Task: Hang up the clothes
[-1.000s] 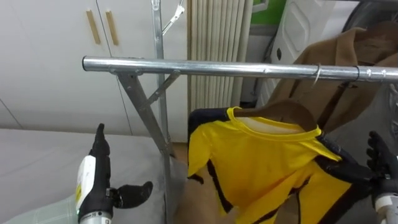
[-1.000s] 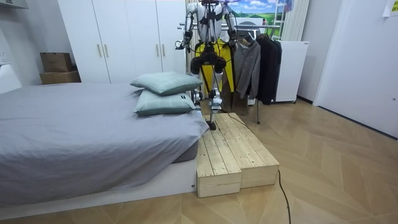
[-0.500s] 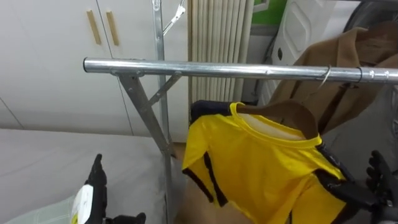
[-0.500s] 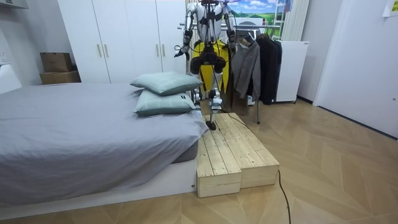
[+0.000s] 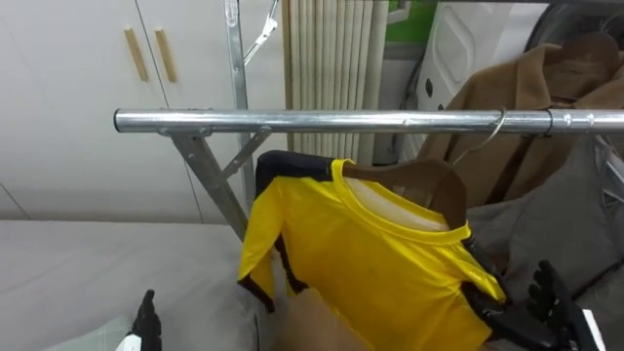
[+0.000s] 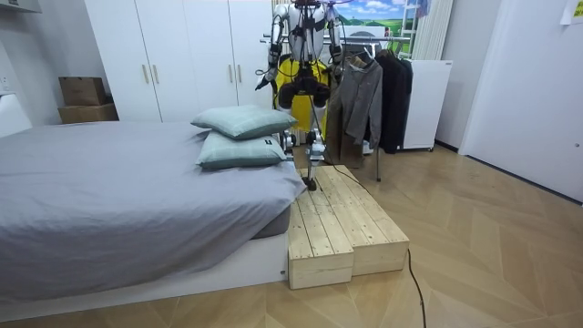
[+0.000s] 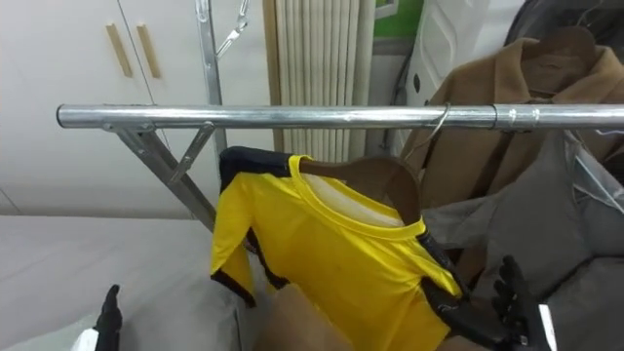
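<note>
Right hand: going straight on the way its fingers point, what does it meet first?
Its fingers point up. The right hand would probably meet the grey garment hanging above it first, then the rail; depth is unclear.

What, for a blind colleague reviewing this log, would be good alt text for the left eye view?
A yellow T-shirt on a wooden hanger hangs from a metal rail beside a brown coat. The robot's open right hand is low at the right by the shirt; its left hand peeks in bottom left.
</note>
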Controlling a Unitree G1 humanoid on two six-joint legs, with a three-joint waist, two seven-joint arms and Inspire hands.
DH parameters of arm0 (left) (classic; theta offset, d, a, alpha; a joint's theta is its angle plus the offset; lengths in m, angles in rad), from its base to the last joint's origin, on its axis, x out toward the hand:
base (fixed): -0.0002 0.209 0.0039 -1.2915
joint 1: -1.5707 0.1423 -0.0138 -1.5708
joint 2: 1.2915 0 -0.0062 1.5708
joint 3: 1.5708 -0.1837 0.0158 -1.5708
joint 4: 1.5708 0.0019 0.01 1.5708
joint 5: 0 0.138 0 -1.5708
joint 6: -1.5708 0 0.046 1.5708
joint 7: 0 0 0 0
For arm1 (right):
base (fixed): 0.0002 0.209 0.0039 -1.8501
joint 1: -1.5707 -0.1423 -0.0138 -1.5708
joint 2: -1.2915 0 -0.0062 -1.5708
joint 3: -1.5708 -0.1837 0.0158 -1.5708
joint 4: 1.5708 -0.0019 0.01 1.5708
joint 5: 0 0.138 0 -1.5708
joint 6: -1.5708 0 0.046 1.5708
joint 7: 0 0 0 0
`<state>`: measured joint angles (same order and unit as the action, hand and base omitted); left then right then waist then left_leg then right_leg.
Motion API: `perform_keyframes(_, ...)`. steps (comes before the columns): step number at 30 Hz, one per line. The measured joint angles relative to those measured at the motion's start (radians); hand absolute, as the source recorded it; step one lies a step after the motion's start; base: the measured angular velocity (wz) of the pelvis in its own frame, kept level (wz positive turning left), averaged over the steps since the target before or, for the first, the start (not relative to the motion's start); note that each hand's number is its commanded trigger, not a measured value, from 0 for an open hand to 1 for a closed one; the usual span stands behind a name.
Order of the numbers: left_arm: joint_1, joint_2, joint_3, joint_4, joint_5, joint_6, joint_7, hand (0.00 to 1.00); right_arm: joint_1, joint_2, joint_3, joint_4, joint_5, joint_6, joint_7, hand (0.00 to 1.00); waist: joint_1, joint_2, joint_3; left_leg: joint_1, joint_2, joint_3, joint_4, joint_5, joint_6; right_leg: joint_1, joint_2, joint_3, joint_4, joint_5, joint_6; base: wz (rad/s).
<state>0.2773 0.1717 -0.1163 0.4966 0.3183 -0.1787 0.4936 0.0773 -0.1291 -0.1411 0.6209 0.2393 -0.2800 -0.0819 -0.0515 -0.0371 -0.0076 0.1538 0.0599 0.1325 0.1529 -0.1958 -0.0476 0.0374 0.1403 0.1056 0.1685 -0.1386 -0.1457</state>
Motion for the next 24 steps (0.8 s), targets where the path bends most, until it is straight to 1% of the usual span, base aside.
perform_keyframes(1,0.000,0.000,-0.001,0.031,0.000,-0.002,0.001,0.00,0.002,0.000,0.000,0.018,0.007,-0.015,0.005,0.00,0.000,0.001,-0.0012,0.002,0.000,0.000,0.000,0.000,0.000,0.001,0.000,0.003,0.000,0.000,0.000,-0.06)
perform_keyframes(3,0.003,0.000,-0.001,0.070,0.000,-0.002,0.002,0.00,0.002,0.001,-0.001,0.040,0.033,-0.027,0.012,0.00,-0.001,0.002,-0.0011,0.005,-0.001,-0.001,0.000,0.000,0.000,0.003,0.000,0.007,0.000,0.000,0.000,-0.06)
perform_keyframes(7,0.002,-0.001,-0.001,0.127,0.003,-0.002,0.001,0.00,0.002,0.001,-0.013,0.055,0.047,-0.030,0.029,0.00,-0.002,0.002,-0.0008,0.005,-0.002,0.000,0.000,0.000,0.000,0.002,0.000,0.007,0.000,0.000,0.000,0.00)
perform_keyframes(12,0.003,-0.004,0.000,0.149,0.018,-0.001,0.001,0.00,0.002,0.001,-0.021,0.071,0.047,-0.046,0.041,0.00,-0.003,0.003,-0.0006,0.006,-0.002,-0.001,0.000,0.000,0.000,0.001,0.000,0.008,0.001,0.000,0.000,0.00)
perform_keyframes(14,0.000,-0.009,-0.001,0.161,0.034,-0.002,0.003,0.00,0.002,0.001,-0.024,0.073,0.047,-0.048,0.040,0.00,-0.003,0.007,-0.0007,0.006,-0.002,-0.001,0.000,0.000,0.000,0.000,0.000,0.008,0.000,-0.001,0.001,0.00)
perform_keyframes(16,-0.007,-0.023,0.000,0.211,0.046,-0.003,0.005,0.00,0.002,0.001,-0.030,0.078,0.047,-0.056,0.038,0.00,-0.003,0.013,-0.0018,0.006,-0.003,-0.001,0.000,0.000,0.000,-0.001,0.000,0.011,-0.001,-0.001,0.001,0.00)
perform_keyframes(19,-0.006,-0.038,0.000,0.266,0.047,-0.003,0.004,0.00,0.002,0.001,-0.034,0.079,0.047,-0.064,0.025,0.00,-0.003,0.016,-0.0018,0.003,-0.003,-0.001,0.000,0.000,0.000,-0.002,0.000,0.011,0.000,-0.001,0.001,0.01)
perform_keyframes(24,-0.006,-0.039,0.004,0.290,0.047,-0.002,0.004,0.00,0.002,0.001,-0.033,0.079,0.047,-0.075,0.008,0.00,-0.004,0.020,-0.0019,0.002,-0.003,0.000,0.000,0.000,0.000,-0.002,0.000,0.011,0.000,-0.001,0.001,0.01)
